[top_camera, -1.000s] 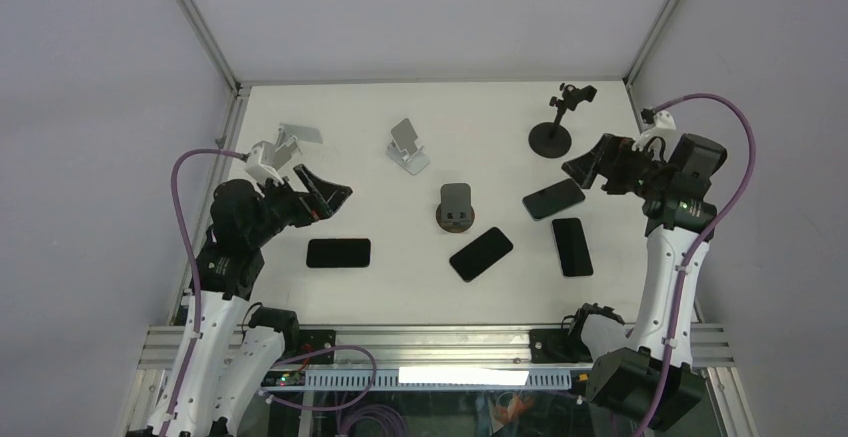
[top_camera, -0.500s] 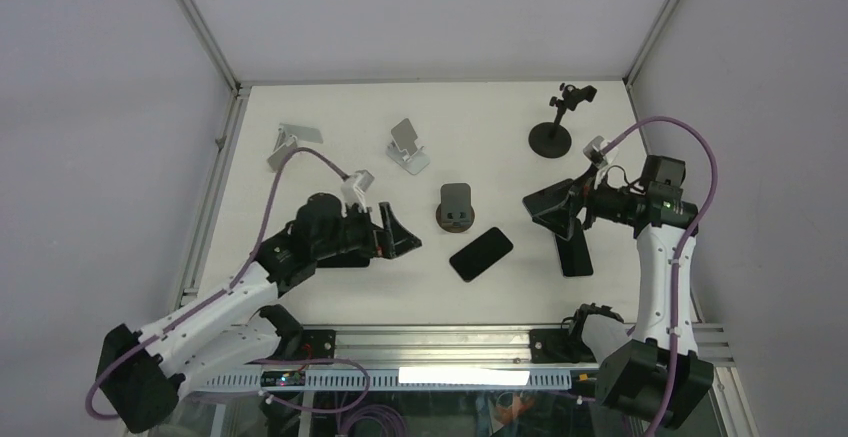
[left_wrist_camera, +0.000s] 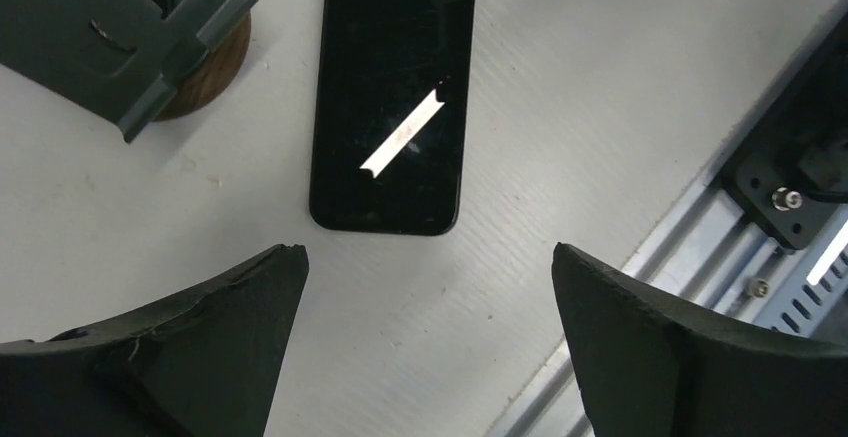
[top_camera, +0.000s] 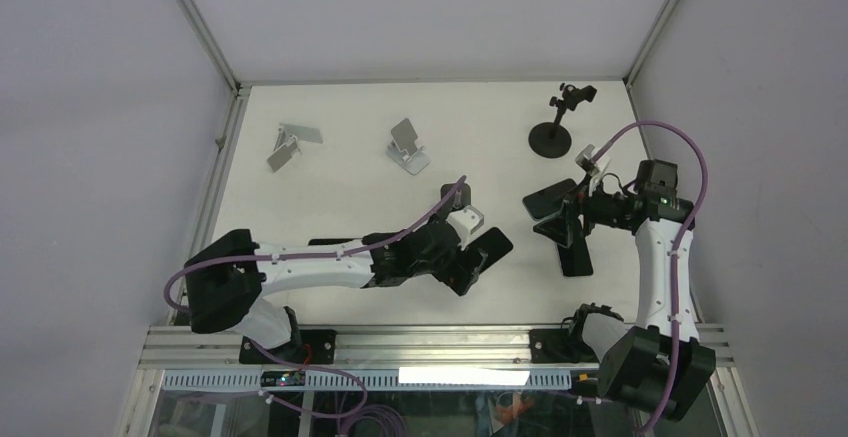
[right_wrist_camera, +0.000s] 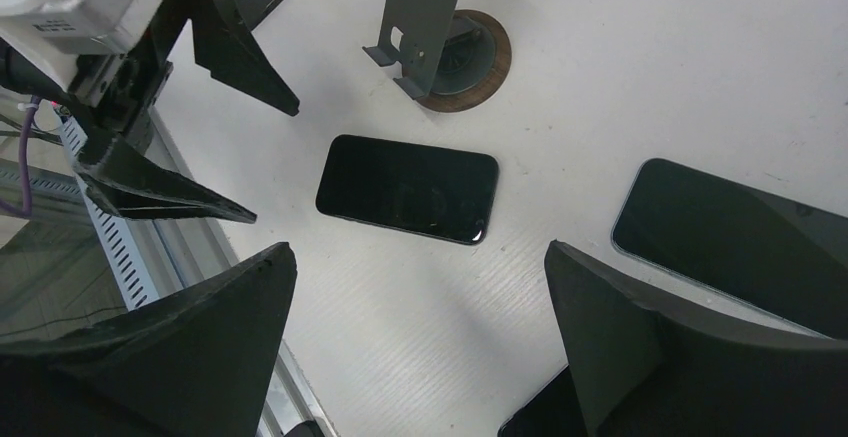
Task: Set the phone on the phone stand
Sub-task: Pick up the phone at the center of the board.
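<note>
Now my left tool [left_wrist_camera: 425, 257], wide open and empty, has swung in from nine o'clock to hover by the centre phone [left_wrist_camera: 392, 97], lying flat on the tabletop [left_wrist_camera: 600, 107] at five o'clock of the phone stand [left_wrist_camera: 150, 37], ready for grasping.

The left arm [top_camera: 310, 265] lies low, stretched far right, left gripper [left_wrist_camera: 430, 257] wide open. The right arm [top_camera: 660, 267] stands tall, bent left at the top, right gripper [right_wrist_camera: 420, 252] wide open too.
</note>
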Motion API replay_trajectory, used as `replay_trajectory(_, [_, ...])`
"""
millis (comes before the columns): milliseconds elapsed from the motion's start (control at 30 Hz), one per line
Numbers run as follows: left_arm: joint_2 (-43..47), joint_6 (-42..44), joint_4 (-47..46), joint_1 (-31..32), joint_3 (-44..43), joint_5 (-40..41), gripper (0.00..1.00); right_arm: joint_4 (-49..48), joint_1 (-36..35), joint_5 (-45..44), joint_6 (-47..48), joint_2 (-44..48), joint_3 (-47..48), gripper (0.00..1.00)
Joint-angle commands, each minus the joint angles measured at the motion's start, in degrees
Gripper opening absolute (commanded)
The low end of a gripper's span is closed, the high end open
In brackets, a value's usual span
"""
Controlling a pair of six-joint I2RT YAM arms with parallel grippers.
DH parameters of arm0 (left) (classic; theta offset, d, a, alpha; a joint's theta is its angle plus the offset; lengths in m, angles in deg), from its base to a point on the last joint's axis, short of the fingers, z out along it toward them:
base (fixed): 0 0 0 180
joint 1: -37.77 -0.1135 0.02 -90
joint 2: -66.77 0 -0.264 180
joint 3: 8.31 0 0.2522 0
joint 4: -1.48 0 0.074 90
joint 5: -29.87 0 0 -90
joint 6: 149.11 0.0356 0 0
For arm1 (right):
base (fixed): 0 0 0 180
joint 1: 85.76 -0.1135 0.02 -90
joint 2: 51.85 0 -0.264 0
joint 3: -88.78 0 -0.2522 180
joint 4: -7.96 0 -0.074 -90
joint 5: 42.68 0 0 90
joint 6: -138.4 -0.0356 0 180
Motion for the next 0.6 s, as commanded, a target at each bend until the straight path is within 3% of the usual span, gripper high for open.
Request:
replay_trajectory(0, [-5.36, 7.09, 0.39, 0.00, -7.73, 3.19, 0.99, 0.61, -0.32, -0.79, 1.65, -0.63, 1.60, 1.00])
replay_trajectory(267, [-19.11, 10.31, 13.17, 0.31, -22.46, 1.25, 0.98, 0.62, -0.32, -1.05, 0.75, -1.31, 1.91, 1.00])
replay_trajectory(567, [-24.24, 11.24, 15.72, 0.39, -25.96, 3.85, 0.98, 0.75, -0.32, -1.40, 0.69, -2.10, 1.97, 1.00])
